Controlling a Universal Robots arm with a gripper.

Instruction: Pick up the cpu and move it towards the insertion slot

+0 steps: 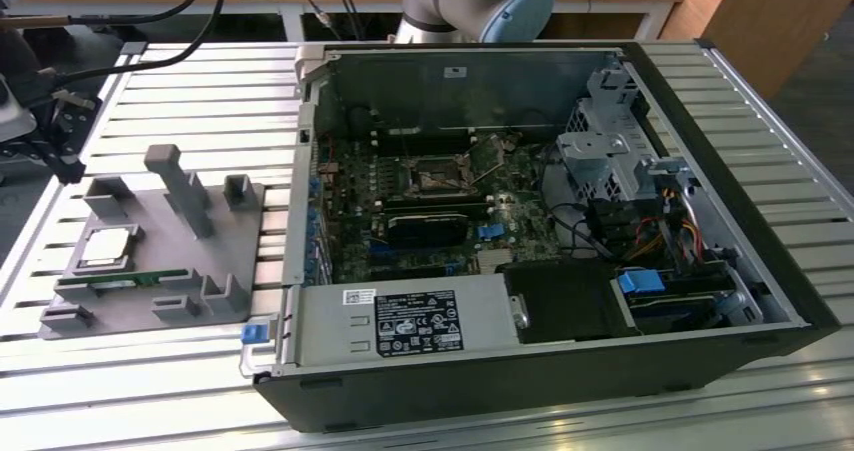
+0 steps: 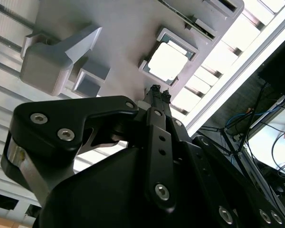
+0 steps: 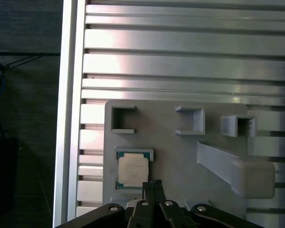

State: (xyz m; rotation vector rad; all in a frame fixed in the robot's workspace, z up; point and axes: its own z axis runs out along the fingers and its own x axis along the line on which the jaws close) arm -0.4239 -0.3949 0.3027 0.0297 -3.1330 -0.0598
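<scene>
A small flat square chip with a shiny silver top and a thin pale rim, the cpu (image 3: 133, 170), lies flat in a square pocket of a grey plastic holder plate (image 3: 175, 156). The holder plate sits on a silvery metal worktop (image 3: 180, 66) made of long slats.

The black tool (image 3: 153, 184) hangs over the holder plate, with its tips well above the cpu. Its two thin fingers (image 2: 155, 89) are pressed together and hold nothing. They do not touch the chip.

In the exterior view, a big open black computer case (image 1: 747, 271) stands just beside the holder plate, on the exterior view's right of it. Inside the case is the insertion slot (image 1: 437, 179) — a small dark square socket with a shiny metal frame — well apart from the holder plate.
</scene>
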